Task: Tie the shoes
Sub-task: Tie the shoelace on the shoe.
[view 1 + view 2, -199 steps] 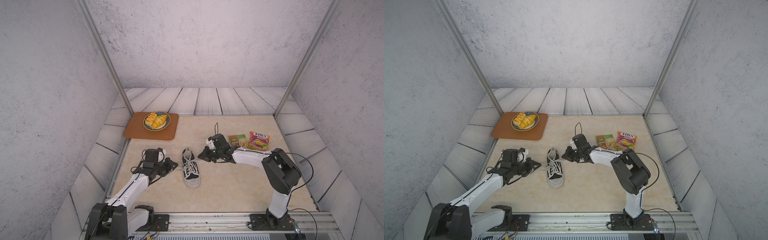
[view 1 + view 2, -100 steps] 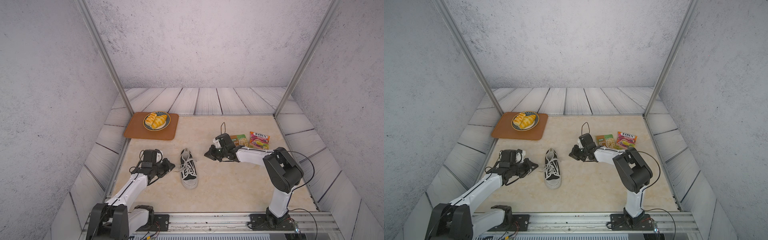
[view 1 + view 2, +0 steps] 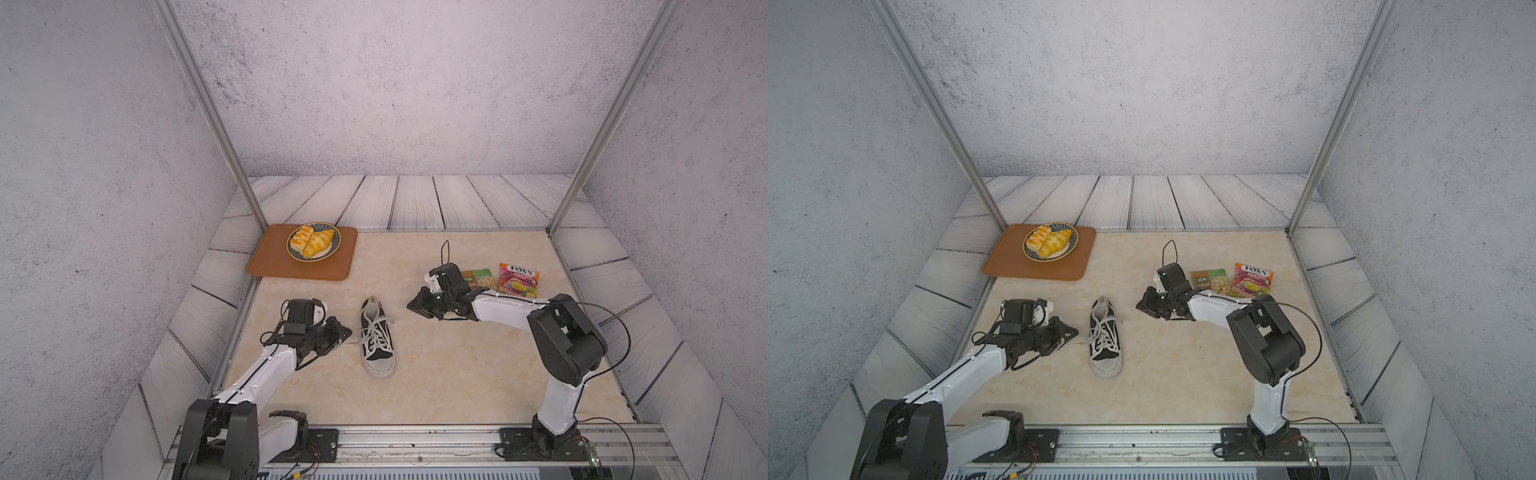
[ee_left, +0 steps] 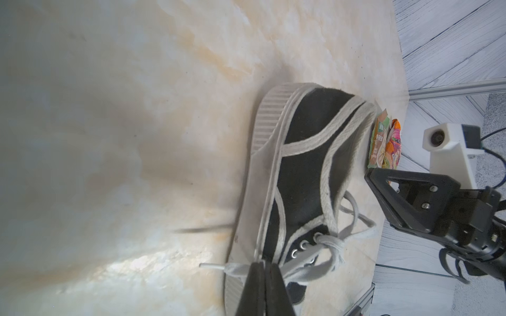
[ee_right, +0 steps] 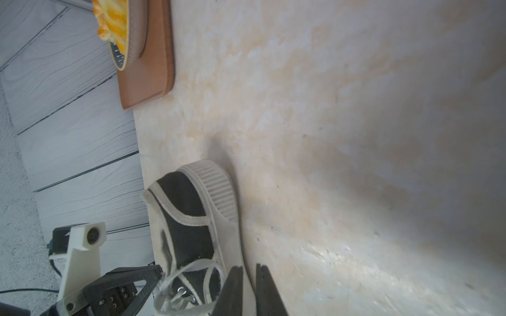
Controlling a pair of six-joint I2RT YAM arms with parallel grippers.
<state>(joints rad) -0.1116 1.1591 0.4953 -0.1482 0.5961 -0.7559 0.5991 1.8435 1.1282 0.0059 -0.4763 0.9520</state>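
Currently the black sneaker [image 3: 377, 338] stands upright on its white sole near the middle of the beige table [image 3: 457, 374], toe cap toward the robot's bases and heel toward the back wall. It sits between the two arms, closer to the left one. The white laces [image 3: 376, 330] are threaded through the eyelets and bunched over the tongue in loose loops; whether the knot is complete cannot be told.

Left gripper [image 3: 348, 331]: low over the table, just beside the sneaker on the robot's left. The left wrist view shows its fingers [image 4: 254, 290] pressed together. One lace end [image 4: 235, 269] runs into the fingertips, and its tipped end sticks out past them. Noted as clamped on that lace end.

Right gripper [image 3: 411, 306]: on the sneaker's other side, level with the heel and apart from it. The right wrist view shows its fingers [image 5: 232, 287] separated by a narrow gap with nothing between them.

Other items: a brown tray [image 3: 270, 266] at the far left corner carries a plate [image 3: 334, 249] of pastries [image 3: 311, 243]. A green packet [image 3: 480, 279] and a pink packet [image 3: 518, 279] lie side by side just behind the right gripper. None touches the sneaker
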